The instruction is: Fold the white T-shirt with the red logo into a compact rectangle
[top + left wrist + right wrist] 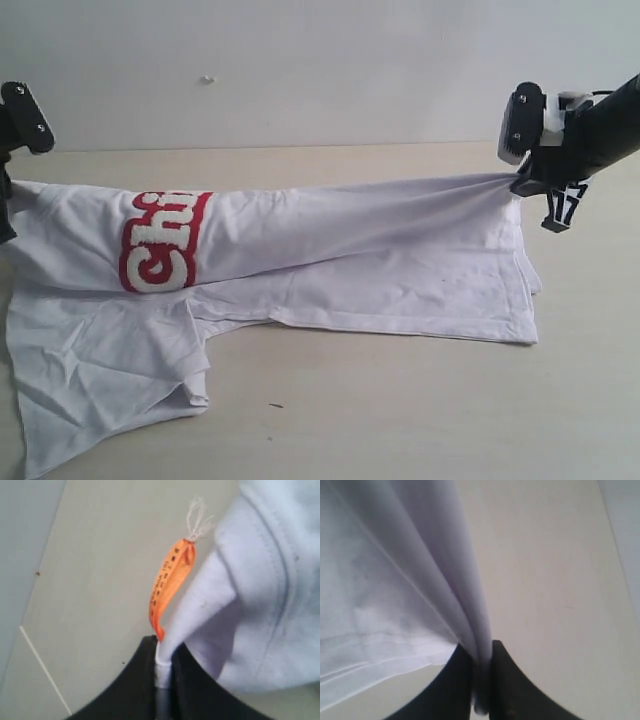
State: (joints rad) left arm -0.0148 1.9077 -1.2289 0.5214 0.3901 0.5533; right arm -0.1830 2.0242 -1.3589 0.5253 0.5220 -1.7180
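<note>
Over the beige table [400, 400], the white T-shirt [380, 270] is pinched by left gripper [162, 652] and right gripper [481, 655], first fold seemingly unfinished.

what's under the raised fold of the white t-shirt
More of the white T-shirt, flat on the table. The red logo is cut off at the fold, so its remaining letters are hidden.

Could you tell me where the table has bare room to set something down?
Bare table lies on the camera's side of the white T-shirt, right of its sleeve, and in a narrow strip between the T-shirt and the wall. The exterior view's left side is crowded with cloth.
</note>
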